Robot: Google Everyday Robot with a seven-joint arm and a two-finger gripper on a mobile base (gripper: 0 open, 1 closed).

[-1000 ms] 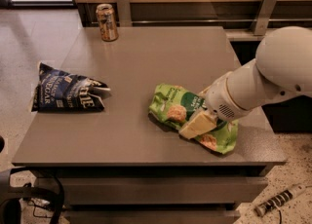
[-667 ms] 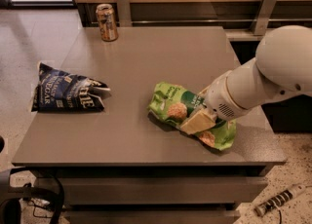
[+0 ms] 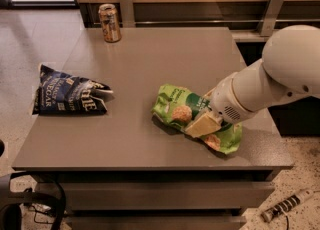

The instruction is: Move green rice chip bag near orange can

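Observation:
The green rice chip bag (image 3: 175, 105) lies crumpled on the grey table (image 3: 150, 64), right of the middle and toward the front. My gripper (image 3: 204, 123) comes in from the right on a white arm and sits down on the bag's middle, its pale finger (image 3: 200, 125) pressed against the foil. The orange can (image 3: 109, 22) stands upright at the table's far left corner, well away from the bag.
A dark blue chip bag (image 3: 67, 96) lies at the table's left edge, partly overhanging it. A wooden wall with metal brackets (image 3: 271, 11) runs behind the table. Cables lie on the floor at lower left and lower right.

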